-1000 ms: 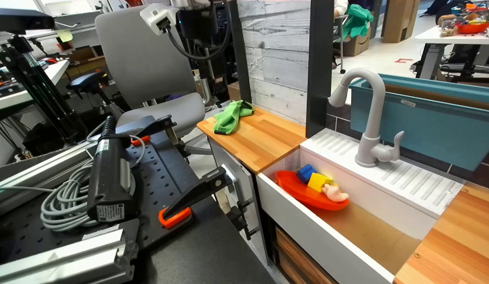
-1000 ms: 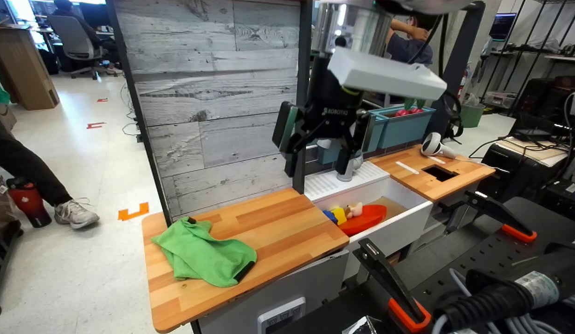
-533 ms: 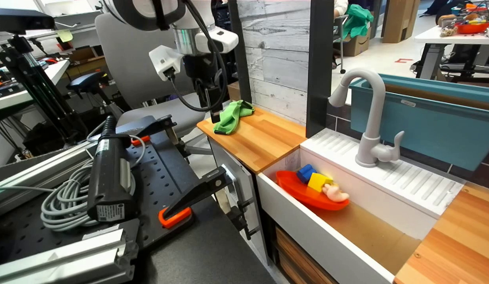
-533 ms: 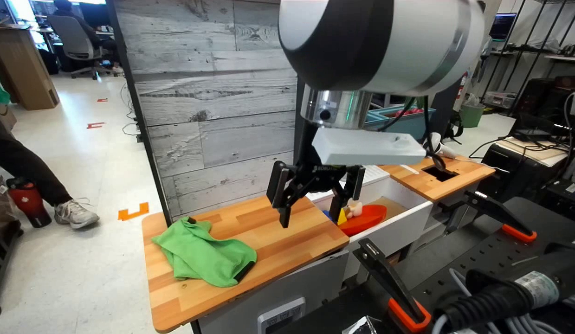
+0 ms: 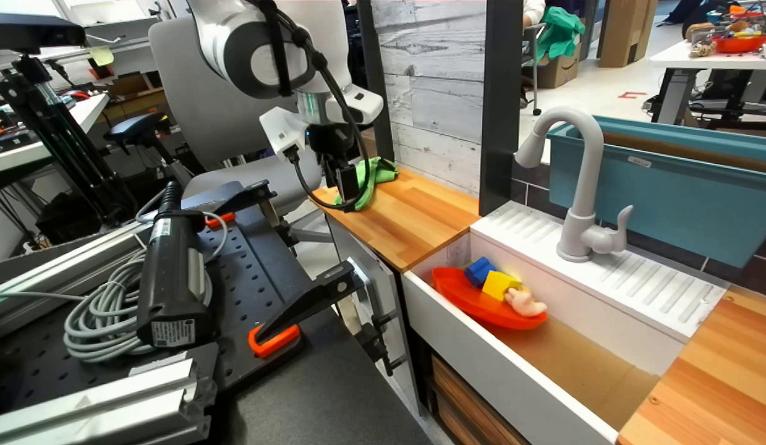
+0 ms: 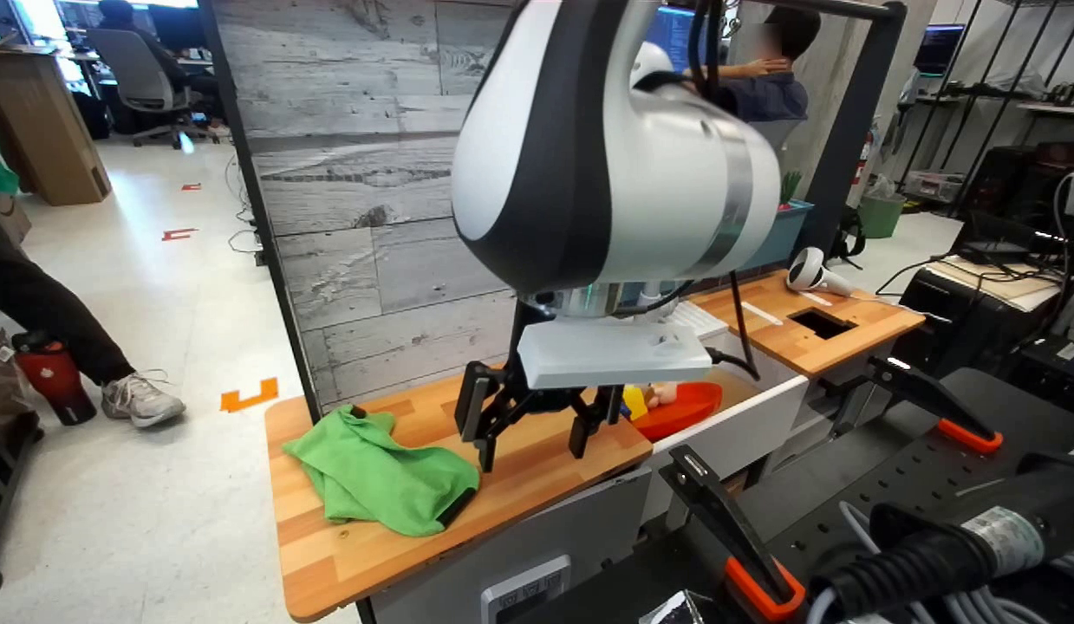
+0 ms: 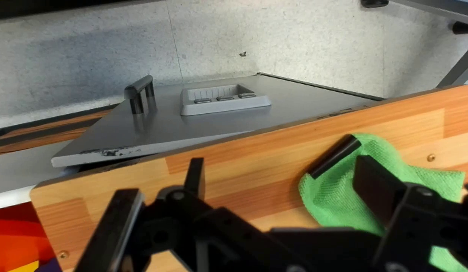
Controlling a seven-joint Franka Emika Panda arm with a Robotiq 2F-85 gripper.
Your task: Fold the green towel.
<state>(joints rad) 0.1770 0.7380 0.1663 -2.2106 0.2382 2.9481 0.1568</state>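
The green towel (image 6: pixel 376 472) lies crumpled on the wooden counter (image 6: pixel 328 568), with dark strips at two of its ends. It also shows in an exterior view (image 5: pixel 378 176), partly hidden behind my gripper and cable. My gripper (image 6: pixel 532 446) is open and empty, above the counter and beside the towel's near end. In the wrist view my fingers (image 7: pixel 283 170) are wide apart. The right finger stands in front of the towel (image 7: pixel 332 196), and the left finger is over bare wood. I cannot tell whether the right finger touches the cloth.
A grey-white plank wall (image 6: pixel 398 173) rises behind the counter. A white sink (image 5: pixel 512 364) with an orange boat-shaped dish (image 5: pixel 475 312), small toys and a faucet (image 5: pixel 583 185) adjoins it. A grey cabinet door (image 7: pixel 218 126) is below the counter edge. Black clamps (image 6: pixel 727 520) stand nearby.
My open gripper has come down from high above the counter and moved toward the towel's near end. The towel has not moved.
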